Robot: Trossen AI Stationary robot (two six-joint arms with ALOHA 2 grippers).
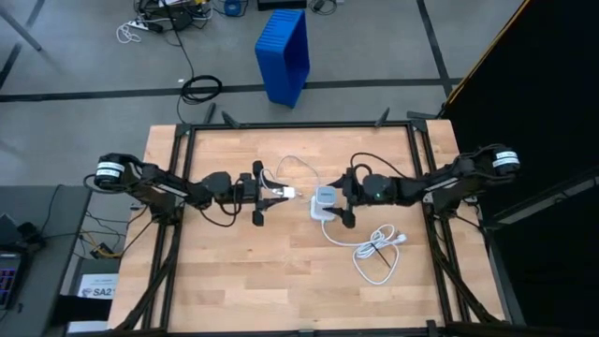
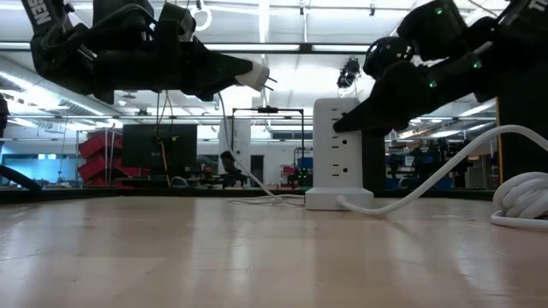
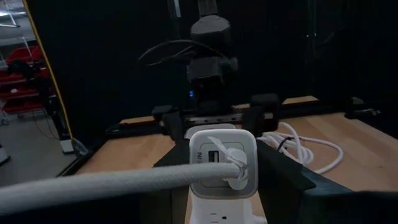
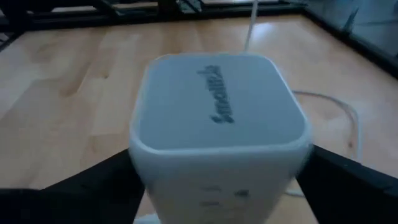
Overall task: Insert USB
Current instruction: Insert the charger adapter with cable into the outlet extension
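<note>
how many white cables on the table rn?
2. The thin USB cable runs from the left hand toward the table's far side. The thick power cord lies coiled on the socket block's near-right side. None seem hidden.

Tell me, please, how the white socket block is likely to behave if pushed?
The socket block stands tall on a small base, so it may tip. Its thick cord looks stiff and could tug it. The right tool straddling it should steady it.
</note>
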